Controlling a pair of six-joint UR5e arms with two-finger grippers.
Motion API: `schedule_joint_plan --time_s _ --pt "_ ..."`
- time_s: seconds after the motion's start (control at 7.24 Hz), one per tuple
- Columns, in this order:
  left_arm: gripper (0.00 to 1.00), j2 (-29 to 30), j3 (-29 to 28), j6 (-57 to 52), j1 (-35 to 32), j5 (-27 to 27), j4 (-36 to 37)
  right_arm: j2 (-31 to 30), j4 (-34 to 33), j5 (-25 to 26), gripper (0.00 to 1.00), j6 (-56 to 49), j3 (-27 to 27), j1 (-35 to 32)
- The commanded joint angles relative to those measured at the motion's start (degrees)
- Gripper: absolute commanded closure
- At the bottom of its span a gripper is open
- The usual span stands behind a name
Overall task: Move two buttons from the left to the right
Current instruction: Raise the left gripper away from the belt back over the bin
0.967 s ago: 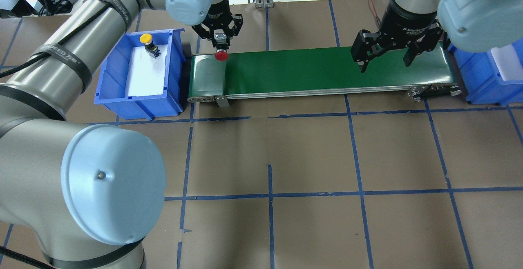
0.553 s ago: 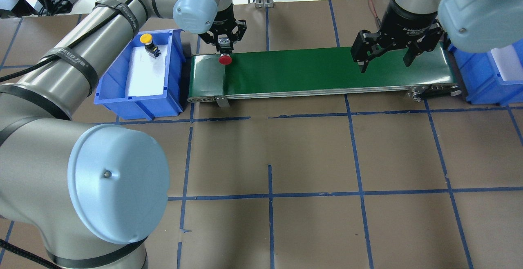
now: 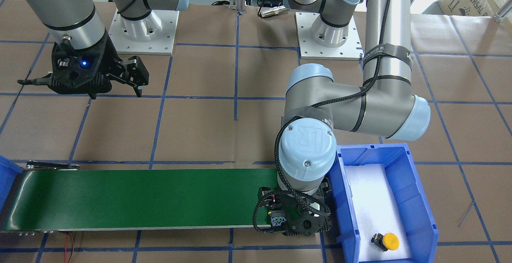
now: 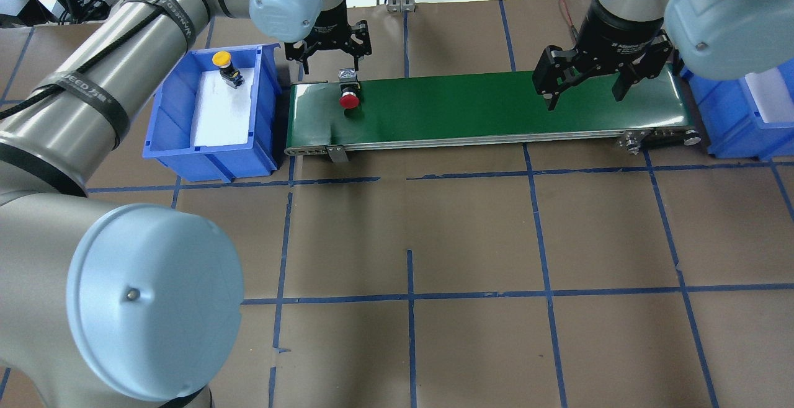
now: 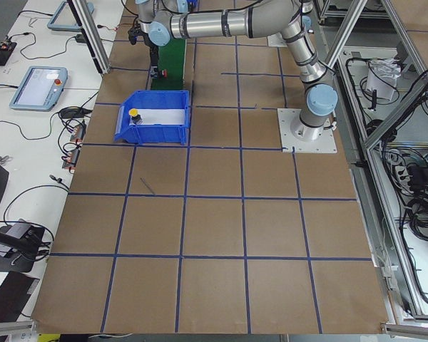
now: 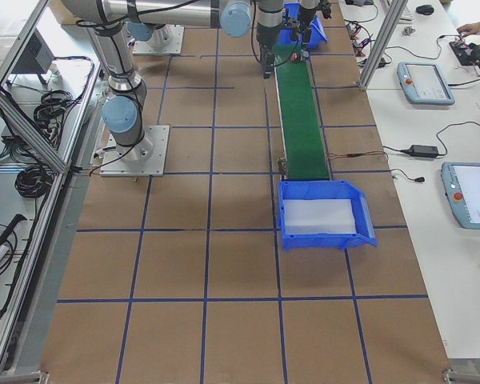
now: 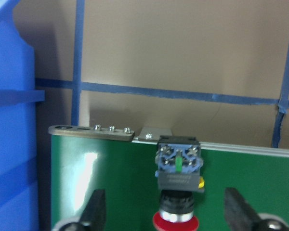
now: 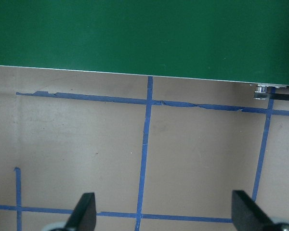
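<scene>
You see two buttons: red button (image 4: 350, 99) on the belt (image 4: 496, 107) at its left end, yellow button (image 4: 222, 59) in the left bin (image 4: 166, 113). Both the left gripper (image 4: 329, 54) and right gripper (image 4: 585, 99) gape.

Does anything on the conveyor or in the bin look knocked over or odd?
The red button lies on its side at the left end of the green belt; the yellow button lies tipped on the foam in the blue bin. Nothing looks spilled or damaged.

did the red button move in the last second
Yes: the red button has shifted slightly right along the green belt, farther from the blue bin.
</scene>
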State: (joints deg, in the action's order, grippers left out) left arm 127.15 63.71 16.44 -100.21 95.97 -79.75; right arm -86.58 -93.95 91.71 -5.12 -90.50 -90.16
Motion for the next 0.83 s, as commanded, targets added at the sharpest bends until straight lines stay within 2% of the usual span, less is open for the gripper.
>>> schedule_joint_plan --time_s 0.0,0.28,0.41,0.69 --pt "0.0 -3.12 -1.04 -1.06 2.98 -0.08 -3.74 0.09 0.0 1.18 0.0 -0.15 -0.03 0.07" --pt "0.0 -6.64 -0.52 -12.51 10.7 -0.17 -5.49 0.09 -0.09 0.93 0.0 -0.15 -0.03 0.07" --pt "0.0 -9.7 -0.87 -13.53 14.05 -0.26 -11.07 0.09 -0.09 0.84 0.0 -0.24 -0.03 0.07" --pt "0.0 -11.05 -0.61 -14.06 16.54 -4.81 -10.96 0.09 -0.18 0.66 0.0 -0.16 0.06 0.07"
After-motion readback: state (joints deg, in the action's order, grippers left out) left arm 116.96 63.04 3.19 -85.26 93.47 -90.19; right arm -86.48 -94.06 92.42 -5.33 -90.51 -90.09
